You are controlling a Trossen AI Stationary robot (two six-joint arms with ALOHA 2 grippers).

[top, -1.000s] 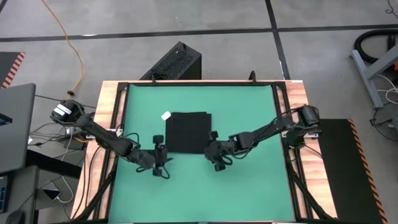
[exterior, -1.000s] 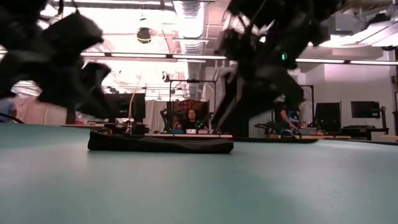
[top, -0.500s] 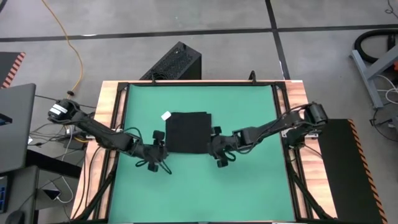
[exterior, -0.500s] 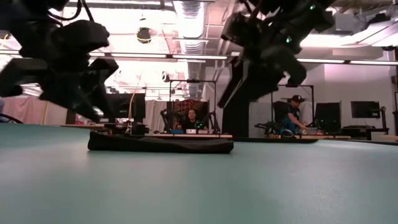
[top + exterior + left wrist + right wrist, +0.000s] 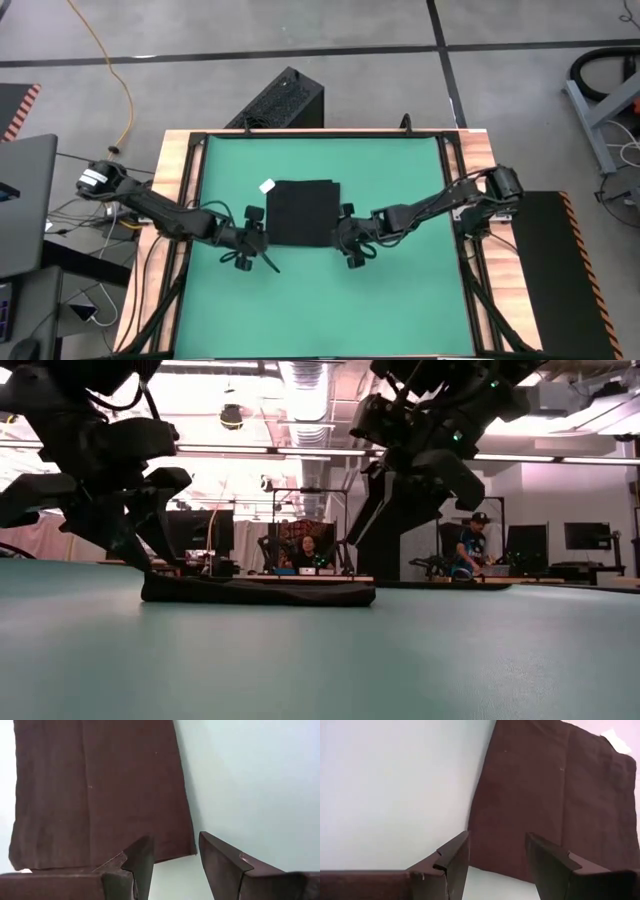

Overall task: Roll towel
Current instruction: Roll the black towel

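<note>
The black towel lies flat and square on the middle of the green mat, with its white tag at the far left corner. My left gripper hovers open just left of the towel's near left corner. My right gripper hovers open just right of the near right corner. In the low view the towel is a low flat strip, and both grippers hang above the mat, clear of it.
A hard black ribbed box stands on the floor beyond the table's far edge. A black frame borders the mat. The mat is bare near and far of the towel. People sit at desks in the room behind.
My left gripper has moved toward the table's far edge and the towel's near left corner, rolling its wrist as it went. The towel has not moved.
</note>
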